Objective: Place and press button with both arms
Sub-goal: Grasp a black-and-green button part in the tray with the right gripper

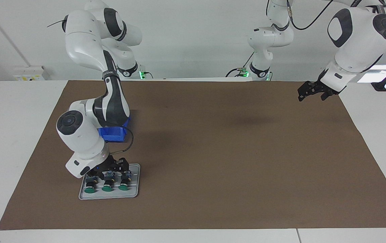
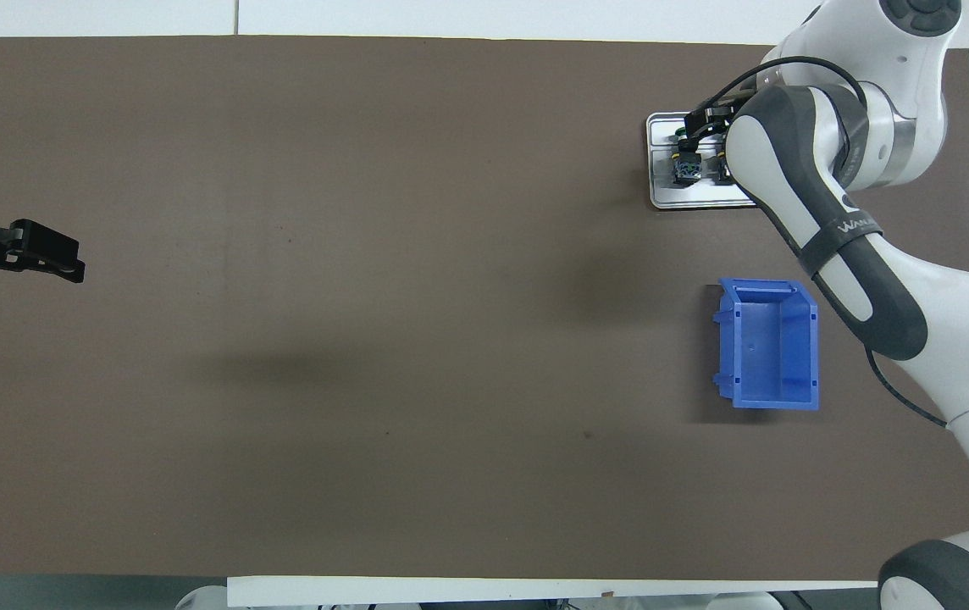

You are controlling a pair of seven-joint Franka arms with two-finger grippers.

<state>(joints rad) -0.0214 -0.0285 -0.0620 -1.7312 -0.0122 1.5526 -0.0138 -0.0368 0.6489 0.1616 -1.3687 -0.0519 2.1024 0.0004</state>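
Right pincer spread, lowered over tray at right arm's end of surface; three buttons lying in tray, green caps outward. Likely light, rigid, smooth-capped; best gripped across black barrel. Blue bin empty, nearer robots. Left pincer spread, waiting aloft.
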